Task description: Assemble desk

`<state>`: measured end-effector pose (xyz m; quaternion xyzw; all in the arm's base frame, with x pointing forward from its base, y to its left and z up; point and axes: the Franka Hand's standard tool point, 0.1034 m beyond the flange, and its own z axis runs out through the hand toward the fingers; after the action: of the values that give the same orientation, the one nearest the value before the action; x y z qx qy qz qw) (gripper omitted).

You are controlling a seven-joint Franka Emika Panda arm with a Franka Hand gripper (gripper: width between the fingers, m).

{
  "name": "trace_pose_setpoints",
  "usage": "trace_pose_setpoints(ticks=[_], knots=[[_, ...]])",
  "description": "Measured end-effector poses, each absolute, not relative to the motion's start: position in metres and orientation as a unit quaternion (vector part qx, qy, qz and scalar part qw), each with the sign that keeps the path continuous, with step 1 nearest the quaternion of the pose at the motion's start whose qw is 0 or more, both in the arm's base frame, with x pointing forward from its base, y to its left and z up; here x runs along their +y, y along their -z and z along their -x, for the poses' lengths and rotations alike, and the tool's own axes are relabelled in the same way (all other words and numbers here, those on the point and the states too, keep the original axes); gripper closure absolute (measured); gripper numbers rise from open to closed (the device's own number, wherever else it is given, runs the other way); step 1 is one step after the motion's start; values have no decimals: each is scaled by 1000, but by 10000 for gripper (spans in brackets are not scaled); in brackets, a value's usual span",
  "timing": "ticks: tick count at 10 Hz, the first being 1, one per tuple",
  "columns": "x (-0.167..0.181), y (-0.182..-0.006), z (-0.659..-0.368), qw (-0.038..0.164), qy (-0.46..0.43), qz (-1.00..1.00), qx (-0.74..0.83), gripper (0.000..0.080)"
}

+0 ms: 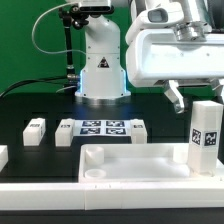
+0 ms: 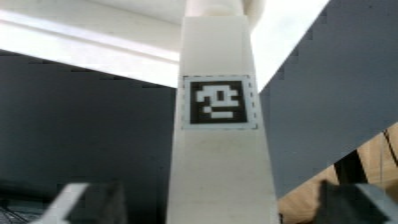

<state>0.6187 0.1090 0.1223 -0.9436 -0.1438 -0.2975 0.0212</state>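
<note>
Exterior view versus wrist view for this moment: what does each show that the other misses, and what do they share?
Only the exterior view: the arm's base, the marker board and loose legs lying on the dark table. Only the wrist view: the gripper open, its fingers standing off either side of the upright leg, with one tag seen close up. Both: that upright leg, the tabletop panel and the dark table.
</note>
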Motion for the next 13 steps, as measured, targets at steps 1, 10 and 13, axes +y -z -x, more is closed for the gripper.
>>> trace_pose_setpoints(ticks=[1, 10, 13], knots=[[109, -122, -619, 21, 297, 944, -144, 228], [113, -136, -643, 34, 256, 955, -145, 151], [122, -127, -641, 55, 161, 976, -134, 151]])
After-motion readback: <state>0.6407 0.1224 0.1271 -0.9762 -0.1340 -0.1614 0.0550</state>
